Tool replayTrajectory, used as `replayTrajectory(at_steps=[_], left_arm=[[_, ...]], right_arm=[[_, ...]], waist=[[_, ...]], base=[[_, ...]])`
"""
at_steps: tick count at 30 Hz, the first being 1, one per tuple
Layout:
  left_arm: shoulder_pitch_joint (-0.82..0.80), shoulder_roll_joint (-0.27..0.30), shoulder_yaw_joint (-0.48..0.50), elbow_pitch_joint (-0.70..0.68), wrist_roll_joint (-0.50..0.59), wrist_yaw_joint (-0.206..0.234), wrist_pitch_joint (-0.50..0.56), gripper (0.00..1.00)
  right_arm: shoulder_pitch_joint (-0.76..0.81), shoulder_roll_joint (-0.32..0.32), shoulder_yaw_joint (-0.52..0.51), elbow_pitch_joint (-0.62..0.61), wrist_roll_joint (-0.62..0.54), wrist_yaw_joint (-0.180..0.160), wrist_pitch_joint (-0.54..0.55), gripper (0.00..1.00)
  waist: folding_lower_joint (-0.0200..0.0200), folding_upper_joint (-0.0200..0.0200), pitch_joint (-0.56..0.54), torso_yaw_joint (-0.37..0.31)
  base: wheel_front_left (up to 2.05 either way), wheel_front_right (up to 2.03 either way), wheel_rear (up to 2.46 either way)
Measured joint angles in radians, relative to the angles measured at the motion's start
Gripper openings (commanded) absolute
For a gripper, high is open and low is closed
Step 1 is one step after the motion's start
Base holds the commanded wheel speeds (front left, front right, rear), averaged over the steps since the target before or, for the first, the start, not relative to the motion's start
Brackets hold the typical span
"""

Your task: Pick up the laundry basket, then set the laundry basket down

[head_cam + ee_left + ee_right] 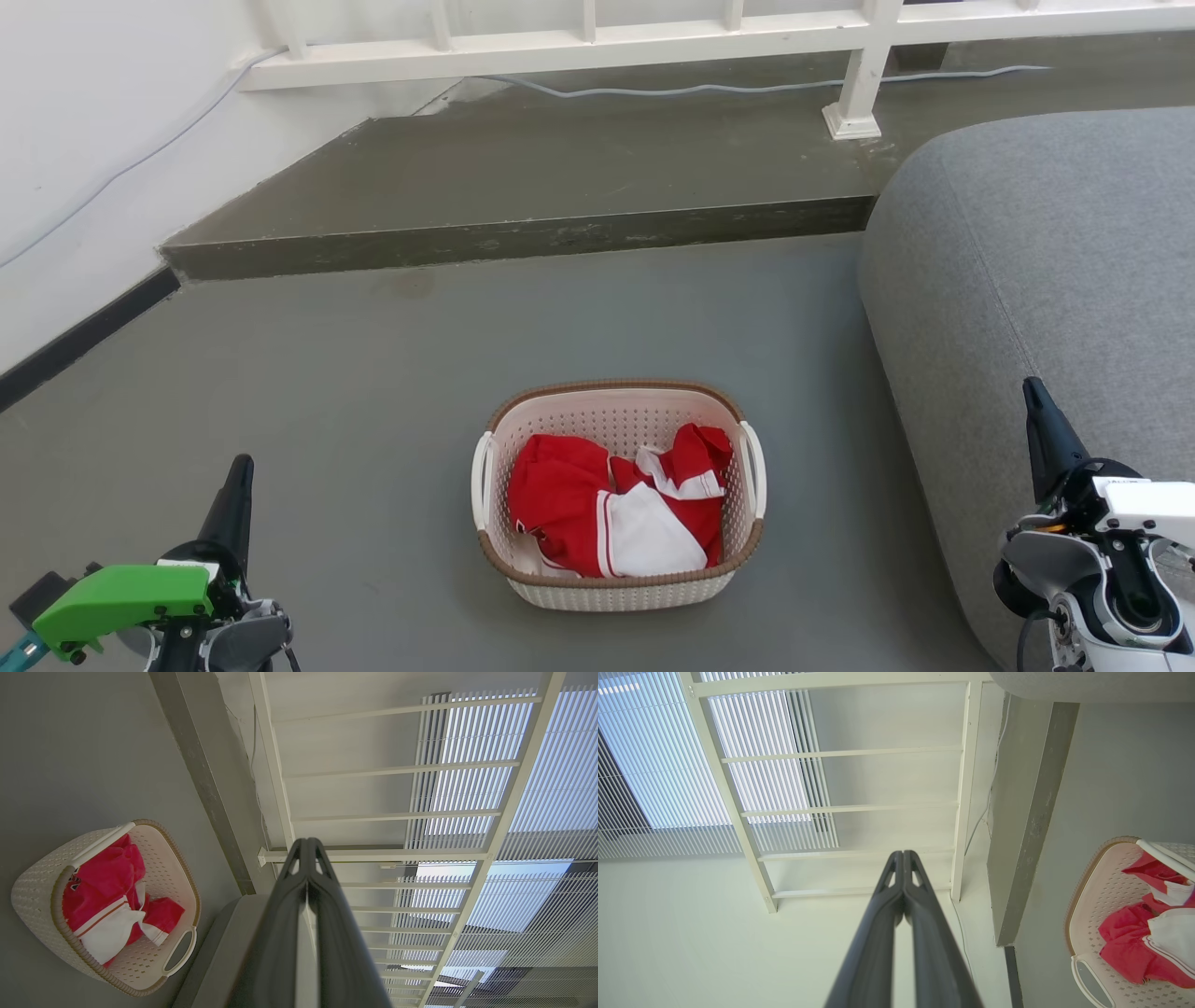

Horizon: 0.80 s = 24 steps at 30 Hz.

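The laundry basket is cream-white and perforated, with a brown woven rim and white loop handles, and it stands on the grey floor in the lower middle of the head view. Red and white clothing lies inside it. My left gripper is shut at the lower left, well clear of the basket. At the lower right my right gripper is shut too, apart from the basket and in front of the sofa. The laundry basket lies at the left of the left wrist view, beside the shut left gripper. The laundry basket sits at the right edge of the right wrist view, beside the right gripper.
A grey upholstered sofa fills the right side, close to the basket. Behind the basket a raised concrete step runs across, with a white railing and a cable on it. A white wall with dark skirting stands at the left.
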Motion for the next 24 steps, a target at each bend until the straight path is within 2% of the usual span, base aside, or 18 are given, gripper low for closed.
replayTrajectory(at_steps=[24], left_arm=[[0.000, -0.001, 0.001, 0.000, 0.000, 0.000, 0.004, 0.00]], right_arm=[[0.000, 0.000, 0.000, -0.002, 0.003, 0.000, 0.000, 0.00]], waist=[[0.0001, 0.0000, 0.000, 0.000]], base=[[0.00, 0.00, 0.00]])
